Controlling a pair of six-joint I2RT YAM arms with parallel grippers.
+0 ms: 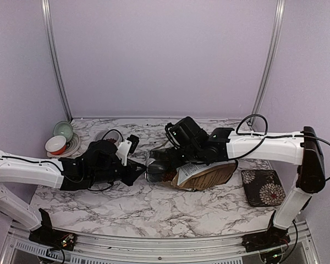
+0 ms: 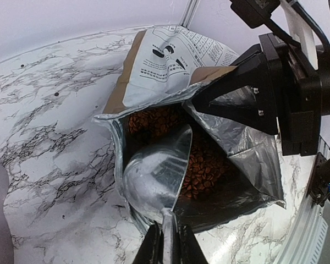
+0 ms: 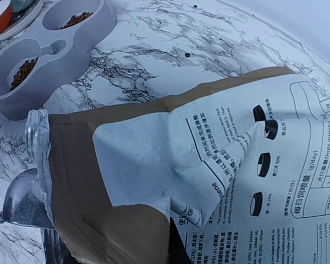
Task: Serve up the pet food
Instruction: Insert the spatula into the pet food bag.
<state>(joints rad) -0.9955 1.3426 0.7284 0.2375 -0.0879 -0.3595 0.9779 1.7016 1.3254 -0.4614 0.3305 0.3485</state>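
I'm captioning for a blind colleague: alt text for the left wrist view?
The left gripper holds a metal scoop dipped into an open dog-food bag of kibble, while the right gripper pinches the bag's rim; marble table beneath.

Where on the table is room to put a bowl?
Bare marble lies along the near edge, in front of the dog-food bag and left of the floral pad. The left rear corner is crowded with stacked bowls and the feeder.
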